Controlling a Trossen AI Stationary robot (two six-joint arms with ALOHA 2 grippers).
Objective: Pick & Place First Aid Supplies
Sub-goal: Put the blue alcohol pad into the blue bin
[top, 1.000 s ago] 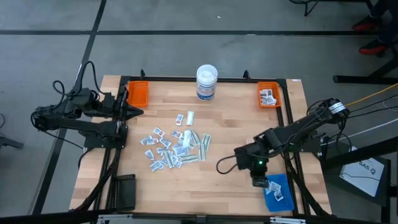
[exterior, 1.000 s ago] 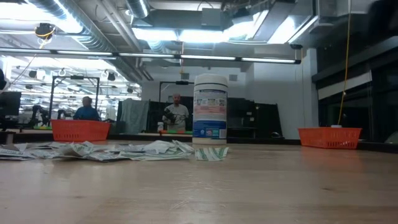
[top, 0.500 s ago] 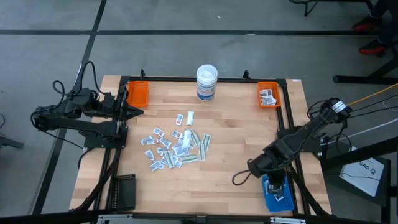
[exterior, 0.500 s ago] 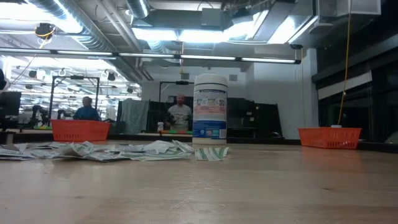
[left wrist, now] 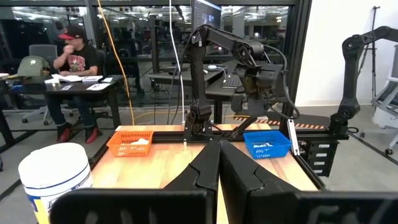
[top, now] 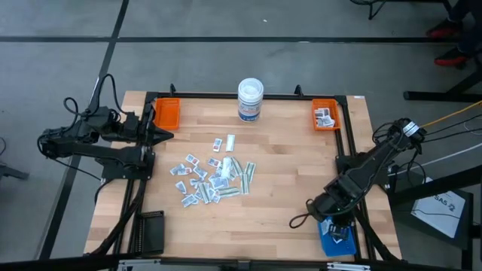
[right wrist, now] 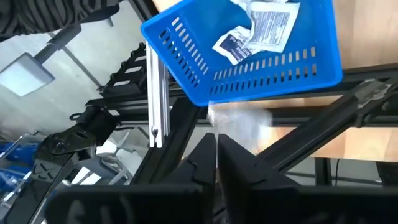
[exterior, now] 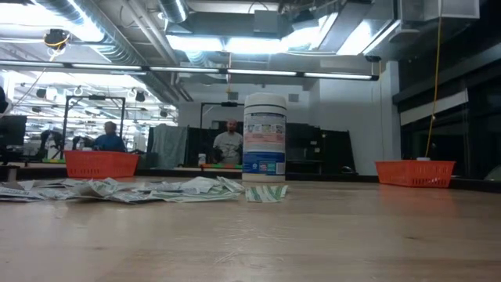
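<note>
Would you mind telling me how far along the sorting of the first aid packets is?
Early stage. Done: a few packets lie in the blue basket and some in the right orange bin. In hand: the right end effector hangs over the blue basket, a blurred packet at its fingers. Left: the pile of packets mid-table; the left end effector waits, shut.

overhead, table-level, two wrist views, shared table (top: 279, 162)
</note>
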